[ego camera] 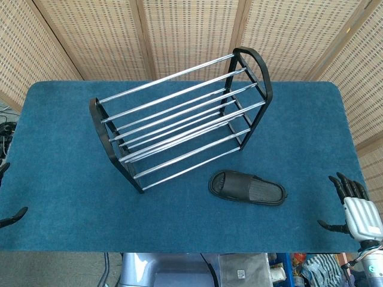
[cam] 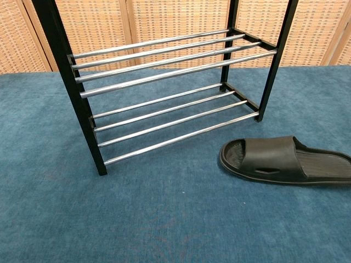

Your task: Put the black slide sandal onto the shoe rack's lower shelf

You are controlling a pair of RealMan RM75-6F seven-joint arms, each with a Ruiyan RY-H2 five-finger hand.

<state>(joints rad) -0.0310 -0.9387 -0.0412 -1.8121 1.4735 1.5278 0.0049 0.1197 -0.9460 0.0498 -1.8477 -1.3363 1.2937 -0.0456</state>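
Observation:
The black slide sandal lies flat on the blue table, sole down, just in front of the rack's right end. The shoe rack stands in the table's middle, black end frames with chrome bars; all three of its shelves are bare, the lowest one nearest the sandal. My right hand is at the table's right front edge, fingers spread, holding nothing, well right of the sandal. Only dark fingertips of my left hand show at the left edge. The chest view shows neither hand.
The blue cloth-covered table stretches out around the rack. Woven wicker screens stand behind the table. Below the front edge are parts of the robot's base.

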